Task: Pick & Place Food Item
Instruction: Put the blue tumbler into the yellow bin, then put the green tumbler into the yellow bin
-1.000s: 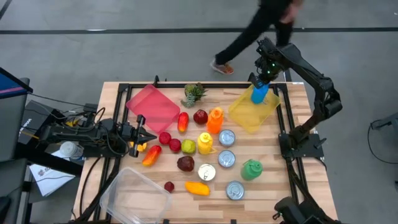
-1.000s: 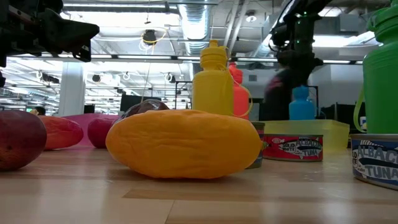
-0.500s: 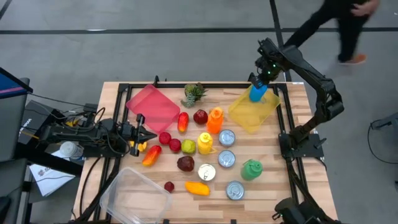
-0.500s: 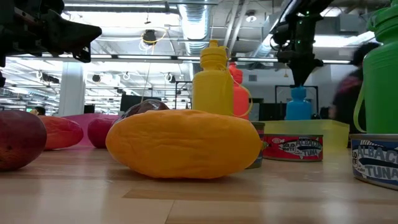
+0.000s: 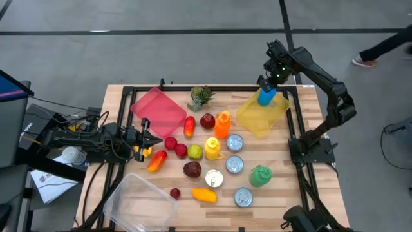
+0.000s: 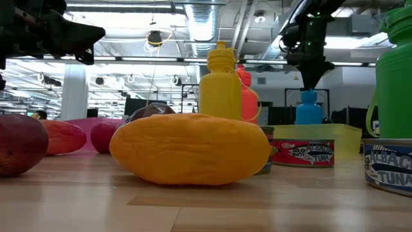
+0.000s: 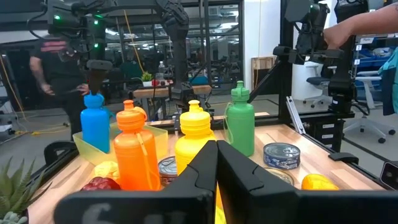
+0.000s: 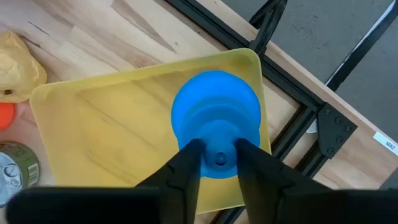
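Note:
A blue bottle [image 5: 266,96] stands upright by its base in the yellow tray [image 5: 256,121] at the table's far right. My right gripper [image 5: 271,82] points down right over the bottle's cap [image 8: 217,144]. In the right wrist view its fingers [image 8: 186,163] stand apart on either side of the cap. In the low view the fingertips [image 6: 313,82] end just above the cap [image 6: 309,96], with no touch that I can see. My left gripper [image 5: 152,142] waits shut at the table's left, pointing level toward the right edge.
The middle of the table is crowded: orange [image 5: 223,124], yellow [image 5: 212,148] and green [image 5: 260,175] bottles, several cans [image 5: 235,143], fruit and a mango [image 5: 205,194]. There is also a pink tray [image 5: 158,109], a small plant [image 5: 201,96] and a clear tub [image 5: 138,203] at the near left.
A person has walked past beyond the table's far edge, from the middle toward the right. Neither arm has visibly moved, and the blue bottle stays upright in the yellow tray.

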{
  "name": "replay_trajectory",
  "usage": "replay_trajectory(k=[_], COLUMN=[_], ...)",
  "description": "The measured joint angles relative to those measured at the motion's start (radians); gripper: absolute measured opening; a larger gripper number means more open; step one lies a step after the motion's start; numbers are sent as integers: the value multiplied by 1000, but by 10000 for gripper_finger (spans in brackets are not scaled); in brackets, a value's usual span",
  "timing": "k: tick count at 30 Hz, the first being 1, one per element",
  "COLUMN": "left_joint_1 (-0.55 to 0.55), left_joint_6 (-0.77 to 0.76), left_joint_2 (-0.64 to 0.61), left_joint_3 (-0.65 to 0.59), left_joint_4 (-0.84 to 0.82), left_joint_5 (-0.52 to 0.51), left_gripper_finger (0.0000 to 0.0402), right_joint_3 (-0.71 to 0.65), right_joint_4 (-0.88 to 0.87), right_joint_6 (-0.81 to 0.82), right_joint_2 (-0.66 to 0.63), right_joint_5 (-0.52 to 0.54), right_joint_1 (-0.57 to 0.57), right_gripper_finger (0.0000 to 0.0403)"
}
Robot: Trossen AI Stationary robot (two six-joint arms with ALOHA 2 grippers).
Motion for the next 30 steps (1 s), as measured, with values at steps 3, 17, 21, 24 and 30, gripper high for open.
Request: replay_trajectory(k=[3,17,21,24,30], left_joint_1=[0,0,0,0,0], left_joint_6=[0,0,0,0,0], left_joint_2=[0,0,0,0,0], left_joint_3=[0,0,0,0,0], left_joint_4=[0,0,0,0,2], left_joint_5=[0,0,0,0,0], left_gripper_finger=[0,0,0,0,0], right_joint_3=[11,191,310,391,413], right_joint_4=[-2,-74,-189,-276,-280], right_joint_6=[0,1,1,17,74], right_joint_2=[3,3,1,0,-100], right_joint_5=[-2,-3,-26,-99,-331], right_joint_1=[-1,1,32,81,258], right_gripper_finger=[137,224,220,217,214])
